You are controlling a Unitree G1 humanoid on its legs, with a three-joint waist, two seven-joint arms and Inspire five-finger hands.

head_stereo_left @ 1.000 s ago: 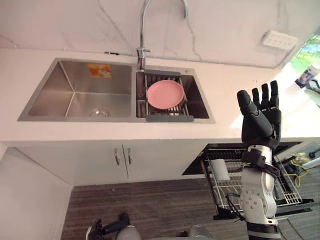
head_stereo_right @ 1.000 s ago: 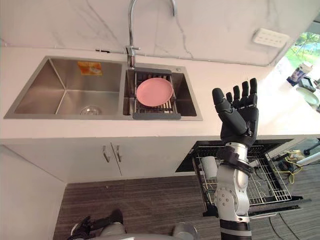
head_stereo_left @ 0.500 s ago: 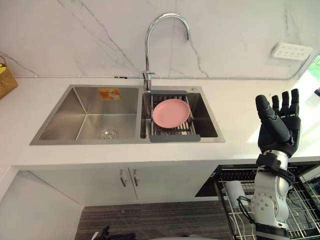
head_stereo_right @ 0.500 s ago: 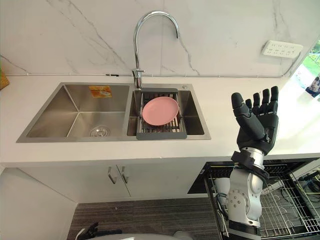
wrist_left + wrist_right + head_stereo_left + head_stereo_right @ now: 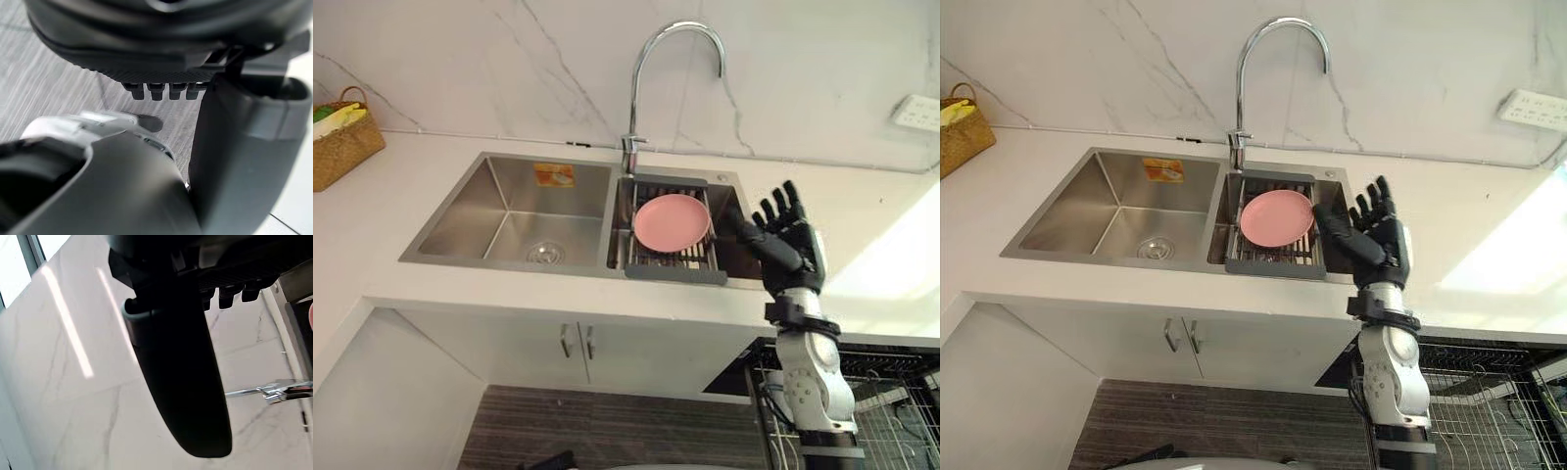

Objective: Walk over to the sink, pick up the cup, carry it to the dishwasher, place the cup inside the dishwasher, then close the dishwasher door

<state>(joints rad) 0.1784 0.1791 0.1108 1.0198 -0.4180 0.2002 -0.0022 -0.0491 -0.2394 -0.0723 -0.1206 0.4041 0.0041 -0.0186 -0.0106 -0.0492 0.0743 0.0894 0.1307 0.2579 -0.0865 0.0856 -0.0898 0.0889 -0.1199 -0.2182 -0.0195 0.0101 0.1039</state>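
The head camera has swung left along the worktop (image 5: 401, 206); this is not object motion. The right hand (image 5: 790, 253) has come in from well right of the sink (image 5: 509, 266) to its right edge, just beside the pink plate (image 5: 672, 221), spread wide and empty. The left hand (image 5: 161, 54) hangs relaxed. The cup cannot be located now. Earlier a white cup stood in the dishwasher rack (image 5: 891, 411), so probably only door closing remains.

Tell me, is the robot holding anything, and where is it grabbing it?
Nothing is held. The right hand is raised open and empty near the pink plate; the left hand is empty too.
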